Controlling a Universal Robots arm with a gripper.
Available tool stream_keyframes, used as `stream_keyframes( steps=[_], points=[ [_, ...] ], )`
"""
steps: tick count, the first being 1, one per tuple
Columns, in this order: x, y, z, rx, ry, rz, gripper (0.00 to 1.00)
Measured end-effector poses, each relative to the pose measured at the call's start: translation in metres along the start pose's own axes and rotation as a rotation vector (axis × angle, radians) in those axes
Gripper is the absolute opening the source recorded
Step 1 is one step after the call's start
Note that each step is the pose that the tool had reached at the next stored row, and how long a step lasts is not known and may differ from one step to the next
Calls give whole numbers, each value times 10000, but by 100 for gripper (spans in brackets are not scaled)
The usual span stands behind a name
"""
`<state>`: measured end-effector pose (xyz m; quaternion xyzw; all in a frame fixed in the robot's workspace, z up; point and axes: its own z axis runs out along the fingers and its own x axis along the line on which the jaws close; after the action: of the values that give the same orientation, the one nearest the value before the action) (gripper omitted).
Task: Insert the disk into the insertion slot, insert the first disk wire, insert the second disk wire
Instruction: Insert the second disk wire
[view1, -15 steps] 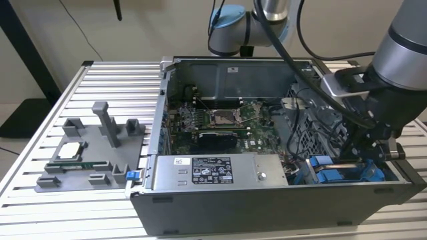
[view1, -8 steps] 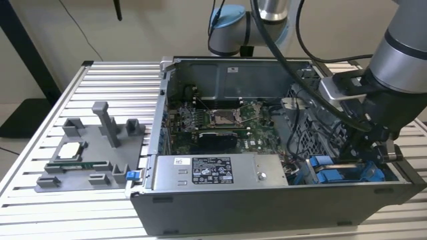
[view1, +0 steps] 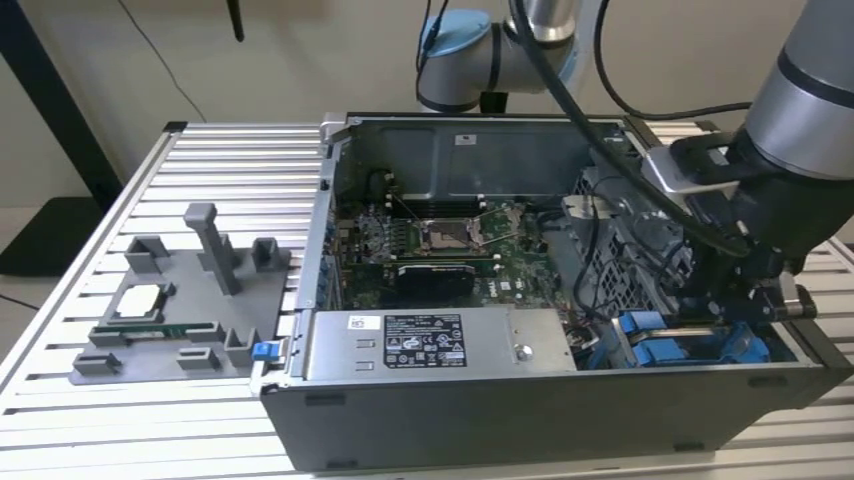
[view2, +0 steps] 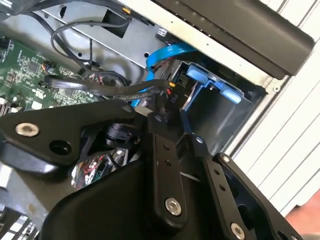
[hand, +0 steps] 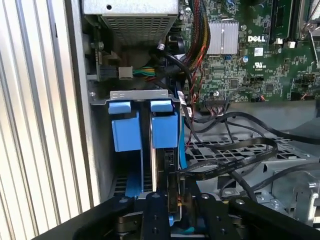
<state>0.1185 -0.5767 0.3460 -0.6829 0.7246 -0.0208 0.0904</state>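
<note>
Inside the open computer case, the disk's blue carrier (hand: 164, 131) sits in the insertion slot (hand: 145, 95) of the grey drive cage, beside a second blue carrier (hand: 120, 131). The disk's thin silver edge (hand: 156, 167) runs down from the carrier. My gripper (hand: 175, 200) hangs right behind the disk, shut on the black connector (view2: 167, 96) of a flat black disk wire (view2: 120, 92). In the second wrist view the gripper (view2: 162, 114) holds that connector close to the blue carrier tab (view2: 220, 86). A blue wire (view2: 165, 52) curves just beyond it.
In the exterior view the arm's wrist (view1: 767, 250) reaches into the case at the exterior view's right, above the blue carriers (view1: 667, 345). The grey power-supply box (view1: 441, 345) lies at the front and the motherboard (view1: 441, 235) behind it. Loose black cables (hand: 235, 150) loop over the perforated cage. A grey parts fixture (view1: 187, 300) stands outside.
</note>
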Motion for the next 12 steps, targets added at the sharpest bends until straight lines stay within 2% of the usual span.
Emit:
stream_keyframes(
  steps=[3,5,8,12],
  points=[
    [-13,-19,-132,0,5,2,100],
    [-18,-27,-184,0,3,2,100],
    [-21,-32,-213,0,5,2,100],
    [-22,-33,-214,0,5,0,100]
  ],
)
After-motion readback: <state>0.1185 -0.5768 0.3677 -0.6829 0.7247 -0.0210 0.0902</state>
